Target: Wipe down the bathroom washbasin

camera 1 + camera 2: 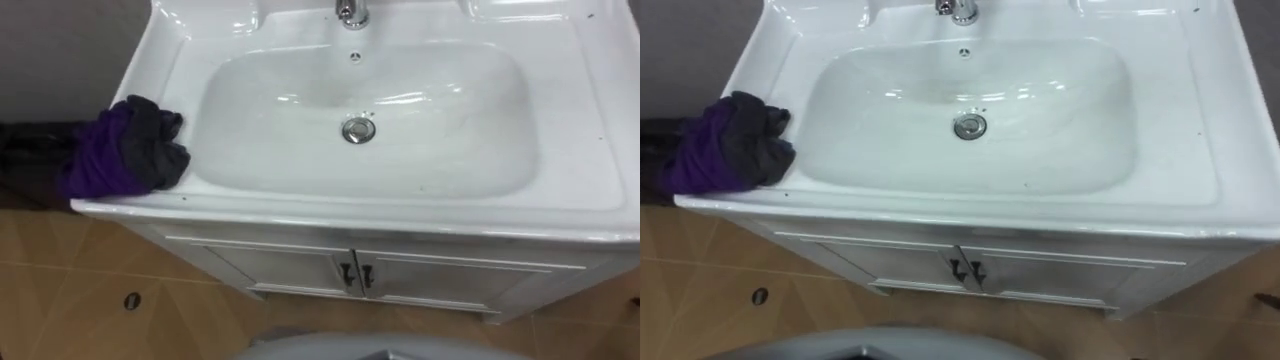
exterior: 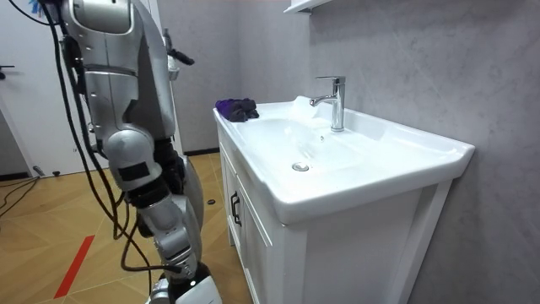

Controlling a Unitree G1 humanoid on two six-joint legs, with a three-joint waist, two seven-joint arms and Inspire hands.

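Fig.: I see purple/dk cloth (image 1: 125, 150) bunched on basin (image 1: 590, 120) rim, L front corner, above cabinet (image 1: 300, 265); hand states: I can't tell.

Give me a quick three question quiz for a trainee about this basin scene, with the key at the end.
1. True or false: the cloth lies inside the bowl of the basin.
2. What sits at the bottom of the bowl? A: a sponge. B: the drain. C: a cup.
3. Fill in: the purple and dark cloth lies bunched on the rim's front ___ corner, by the robot's own sides.
Key: 1 false; 2 B; 3 left.
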